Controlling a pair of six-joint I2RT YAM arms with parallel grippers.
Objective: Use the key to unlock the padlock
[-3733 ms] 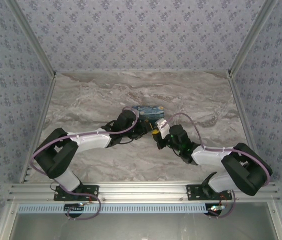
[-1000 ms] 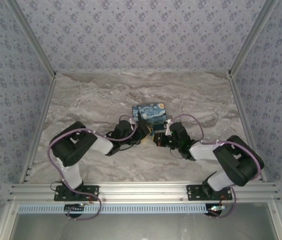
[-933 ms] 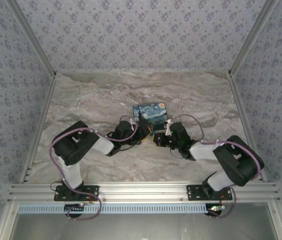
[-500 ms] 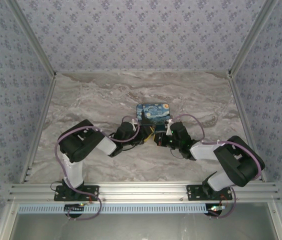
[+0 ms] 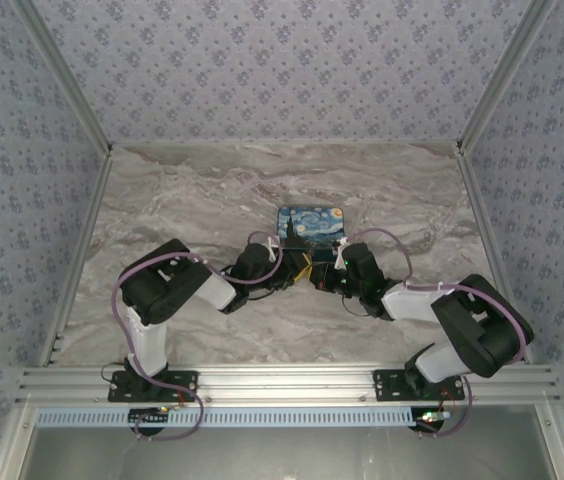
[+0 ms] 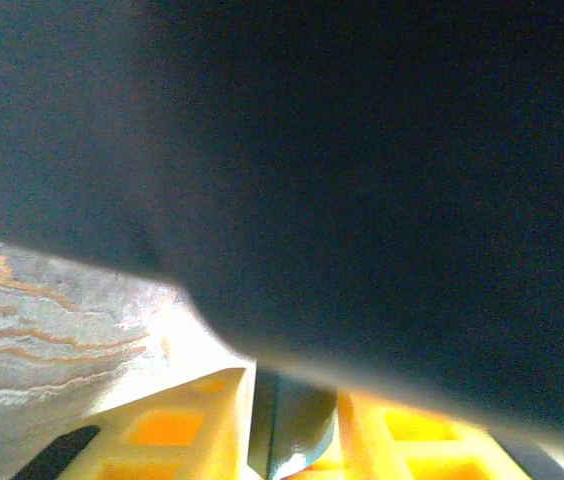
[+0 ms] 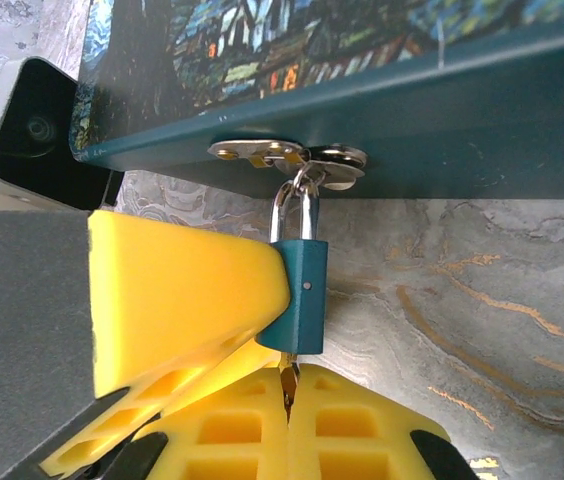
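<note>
Right wrist, right tool [image 7: 288, 402] clamped on key [image 7: 287, 380] below padlock [image 7: 298, 295]; left tool [image 6: 290, 425] unclear; box [image 5: 312, 220] shifted rightward

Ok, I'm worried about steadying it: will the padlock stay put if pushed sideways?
Probably not alone: the padlock hangs by a thin shackle from the hasp on the box, so it likely swings freely. Its small smooth body looks rigid yet may slip under a push.
</note>
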